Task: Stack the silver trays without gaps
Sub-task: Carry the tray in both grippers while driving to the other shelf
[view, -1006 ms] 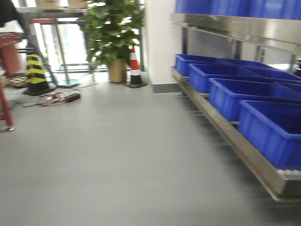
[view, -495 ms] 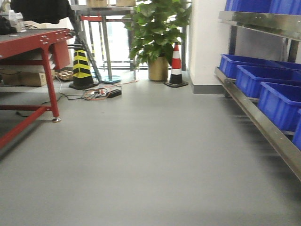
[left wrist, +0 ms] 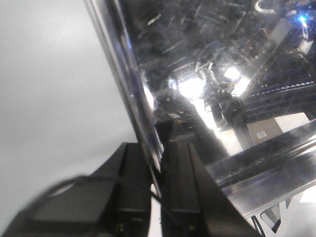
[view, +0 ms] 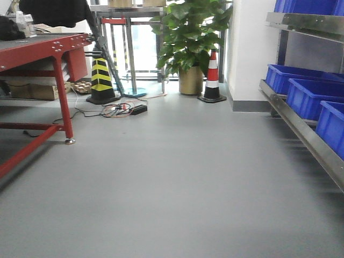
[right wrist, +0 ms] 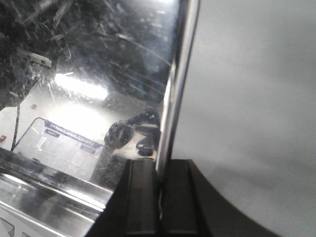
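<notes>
Over the grey floor (left wrist: pixel 49 89), the silver tray (left wrist: pixel 222 74) hangs between the arms, its thin left rim pinched tight in the left gripper (left wrist: pixel 155 165), its right rim likewise in the right gripper (right wrist: pixel 159 175).

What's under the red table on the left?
A cardboard box on a low shelf and a black cable on the floor. The red table's side panel covers whatever lies behind it.

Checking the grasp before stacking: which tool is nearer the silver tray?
Neither, it's a tie: the left tool and the right tool each pinch the rim of the silver tray.
</notes>
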`<control>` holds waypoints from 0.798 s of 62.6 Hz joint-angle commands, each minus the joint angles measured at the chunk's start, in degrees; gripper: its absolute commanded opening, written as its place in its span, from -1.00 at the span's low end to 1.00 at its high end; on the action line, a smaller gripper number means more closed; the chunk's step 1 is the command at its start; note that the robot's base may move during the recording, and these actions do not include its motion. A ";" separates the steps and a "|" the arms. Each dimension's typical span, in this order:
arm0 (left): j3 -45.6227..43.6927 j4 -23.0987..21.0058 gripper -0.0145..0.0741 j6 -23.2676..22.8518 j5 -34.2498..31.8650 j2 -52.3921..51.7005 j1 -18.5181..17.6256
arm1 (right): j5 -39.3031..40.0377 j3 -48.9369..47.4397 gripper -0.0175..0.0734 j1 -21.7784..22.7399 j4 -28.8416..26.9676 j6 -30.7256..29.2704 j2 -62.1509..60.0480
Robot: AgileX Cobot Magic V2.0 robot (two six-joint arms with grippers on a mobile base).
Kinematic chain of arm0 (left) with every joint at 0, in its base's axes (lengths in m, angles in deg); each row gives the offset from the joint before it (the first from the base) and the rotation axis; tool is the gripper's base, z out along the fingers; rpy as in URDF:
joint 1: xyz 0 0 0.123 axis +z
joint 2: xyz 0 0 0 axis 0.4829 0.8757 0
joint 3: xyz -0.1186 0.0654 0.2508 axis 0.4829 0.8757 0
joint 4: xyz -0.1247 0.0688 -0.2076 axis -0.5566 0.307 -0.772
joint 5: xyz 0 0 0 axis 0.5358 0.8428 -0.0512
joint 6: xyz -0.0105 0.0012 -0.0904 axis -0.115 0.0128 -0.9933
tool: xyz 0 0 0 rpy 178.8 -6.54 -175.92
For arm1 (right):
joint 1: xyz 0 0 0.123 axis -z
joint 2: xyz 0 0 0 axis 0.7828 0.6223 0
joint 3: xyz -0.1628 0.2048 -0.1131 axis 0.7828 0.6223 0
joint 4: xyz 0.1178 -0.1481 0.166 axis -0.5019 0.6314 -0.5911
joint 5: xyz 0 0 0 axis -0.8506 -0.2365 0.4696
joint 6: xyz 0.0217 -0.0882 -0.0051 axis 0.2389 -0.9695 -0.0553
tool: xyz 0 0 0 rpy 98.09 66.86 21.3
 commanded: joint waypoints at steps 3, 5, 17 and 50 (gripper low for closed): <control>-1.64 -1.44 -0.77 1.72 2.58 -1.67 -0.81 | 1.92 -1.76 -0.49 -0.13 -0.09 -1.30 -1.02; -1.64 -1.44 -0.77 1.72 2.58 -1.67 -0.81 | 1.92 -1.76 -0.49 -0.13 -0.09 -1.30 -1.02; -1.64 -1.44 -0.77 1.72 2.58 -1.67 -0.81 | 1.92 -1.76 -0.49 -0.13 -0.09 -1.30 -1.02; -1.64 -1.44 -0.77 1.72 2.58 -1.67 -0.81 | 1.92 -1.76 -0.49 -0.13 -0.04 -1.30 -1.02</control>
